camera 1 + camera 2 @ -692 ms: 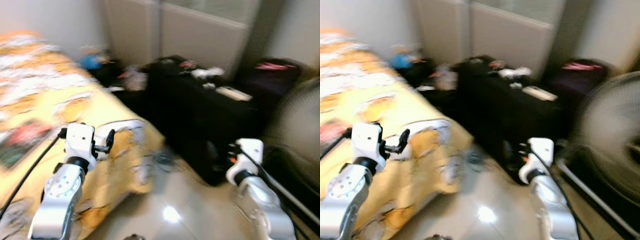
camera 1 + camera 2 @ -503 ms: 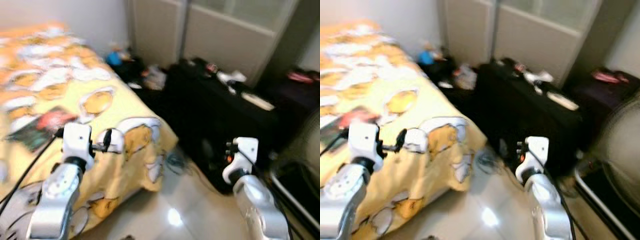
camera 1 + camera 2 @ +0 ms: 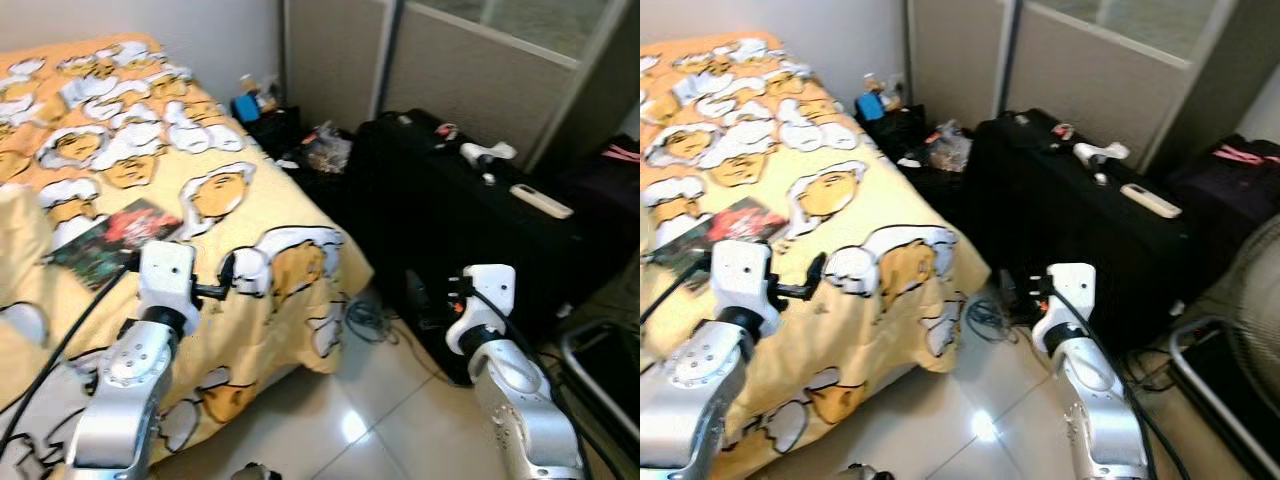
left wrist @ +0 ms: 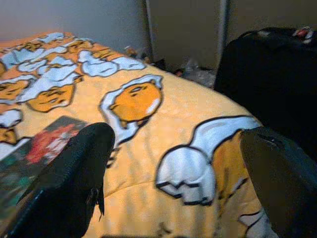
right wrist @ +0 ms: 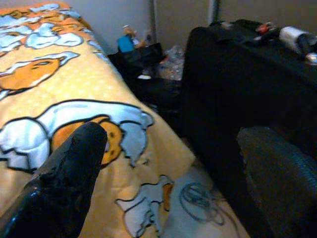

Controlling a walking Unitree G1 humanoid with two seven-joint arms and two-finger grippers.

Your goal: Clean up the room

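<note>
Above the corner of the bed (image 3: pixel 290 210), the left pincer (image 4: pixel 173 183) is held with fingers spread wide and nothing between them. A book (image 3: pixel 112 236) lies on the yellow blanket beside it. The right pincer (image 5: pixel 178 173) is likewise parted, raised near a black suitcase (image 3: pixel 470 230), on which a remote control (image 3: pixel 540 200) rests. Loose cables (image 3: pixel 375 322) lie on the floor.

No text, label, brand, number or sign can be read here. The dark red-printed book (image 3: pixel 112 235) on the bed just beyond the left gripper (image 4: pixel 173 163) bears cover print, but it is too blurred and small to make out.
</note>
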